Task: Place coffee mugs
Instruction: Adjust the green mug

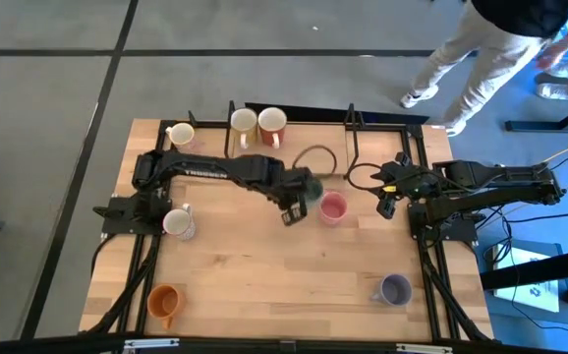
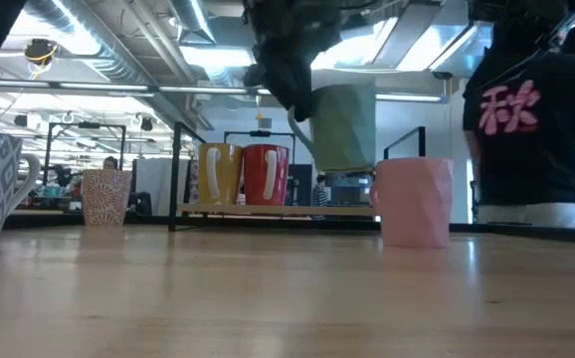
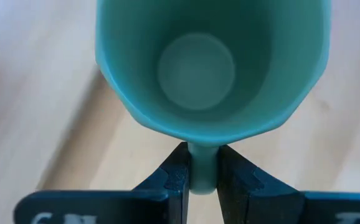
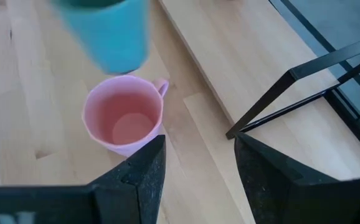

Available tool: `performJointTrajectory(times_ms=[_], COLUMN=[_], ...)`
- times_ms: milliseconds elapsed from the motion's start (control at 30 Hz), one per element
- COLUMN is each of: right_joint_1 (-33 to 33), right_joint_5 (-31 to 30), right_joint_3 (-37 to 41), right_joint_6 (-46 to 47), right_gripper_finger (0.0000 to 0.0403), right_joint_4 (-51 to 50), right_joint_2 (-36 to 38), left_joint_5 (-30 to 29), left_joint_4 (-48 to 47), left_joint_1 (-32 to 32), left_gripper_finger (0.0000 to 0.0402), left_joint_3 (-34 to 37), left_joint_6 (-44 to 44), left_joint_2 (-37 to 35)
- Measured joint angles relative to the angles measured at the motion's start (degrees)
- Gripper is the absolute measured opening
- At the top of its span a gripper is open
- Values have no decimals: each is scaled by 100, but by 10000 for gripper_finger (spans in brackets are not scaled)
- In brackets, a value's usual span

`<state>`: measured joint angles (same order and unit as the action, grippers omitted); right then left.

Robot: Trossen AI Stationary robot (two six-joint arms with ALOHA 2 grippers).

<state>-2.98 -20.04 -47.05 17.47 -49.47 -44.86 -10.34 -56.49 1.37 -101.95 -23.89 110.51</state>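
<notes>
So the left claw (image 3: 202,177) has its fingers pinched tight on the handle of the green mug (image 3: 208,68), holding it upright and lifted clear off the wooden surface (image 1: 284,285). Just to the right of that claw sits the pink mug (image 1: 333,207), standing on the surface, close to the green one but not touching. Further right, the right claw (image 4: 195,165) hovers with its fingers partly open, nothing in them, the pink mug right in front of it.
</notes>
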Motion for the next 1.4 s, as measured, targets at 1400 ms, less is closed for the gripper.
performJointTrajectory(times_ms=[1400], right_joint_1=[0], right_joint_5=[-148], right_joint_3=[-4], right_joint_6=[17], right_gripper_finger=[177], right_joint_4=[-157], right_joint_2=[0], left_joint_5=[-1007], left_joint_4=[562], left_joint_1=[1471], left_gripper_finger=[47], left_joint_3=[-334], left_joint_6=[-2363], left_joint_2=[637])
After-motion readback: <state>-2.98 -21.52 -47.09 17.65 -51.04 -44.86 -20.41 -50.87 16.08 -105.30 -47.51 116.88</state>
